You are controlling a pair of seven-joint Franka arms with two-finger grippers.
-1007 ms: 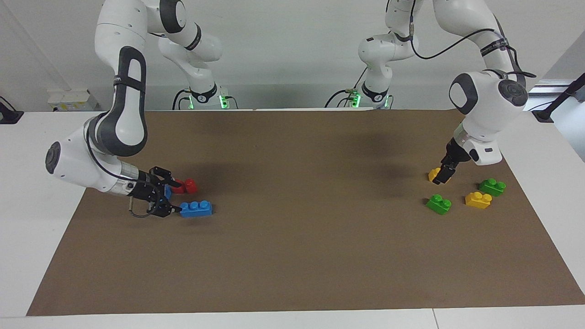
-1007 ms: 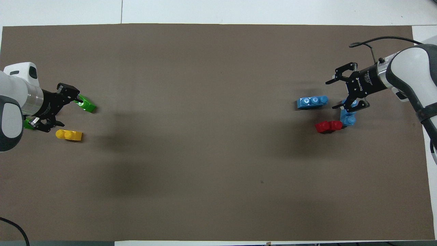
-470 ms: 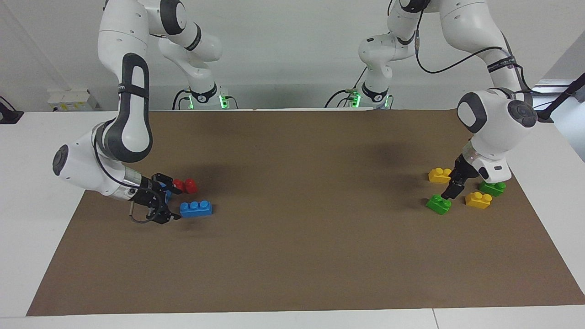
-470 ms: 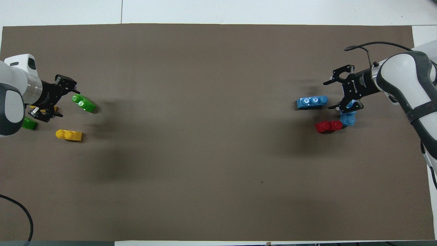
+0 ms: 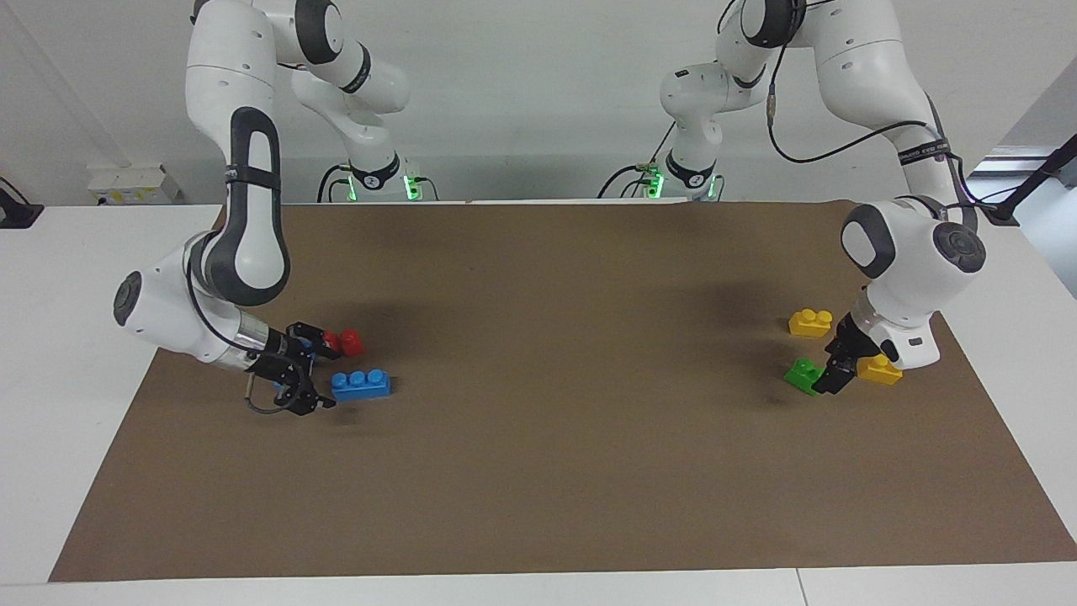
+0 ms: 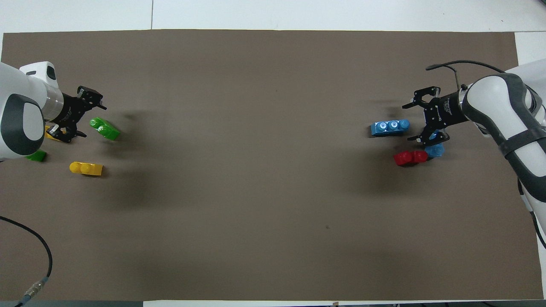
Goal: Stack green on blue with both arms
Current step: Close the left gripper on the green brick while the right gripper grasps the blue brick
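Right now, per item:
L gripper (image 5: 835,380): low over the mat at the left arm's end, just beside the green brick (image 5: 802,375) — fingers spread apart, nothing between them; overhead view shows the tips short of the brick (image 6: 104,129), not round it.
Green brick: flat on the brown mat (image 5: 538,471), studs up, lying at a slant; farther from the robots than both yellow bricks.
2nd green brick (image 6: 36,156): mostly hidden under the L arm's wrist in the overhead view; not visible in the facing view.
Yellow bricks: one (image 5: 811,322) nearer the robots, clear of the gripper; another (image 5: 880,371) partly covered by the L wrist, just beside the gripper.
R gripper (image 5: 310,368): down near the mat at the right arm's end, tilted but pointing mostly down, fingers wide apart and empty; tips sit at the end of the blue brick (image 5: 360,384) — can't tell if they touch it.
Blue brick: three studs up, flat on the mat, lengthwise along the table; farther from the robots than the red brick (image 5: 345,342).
2nd blue brick (image 6: 435,149): partly under the R gripper, touching the red brick's end.
Red brick: on the mat, close beside one of the R gripper's fingers.
Stack: no green on blue yet — the two groups are well apart, at either end of the mat.
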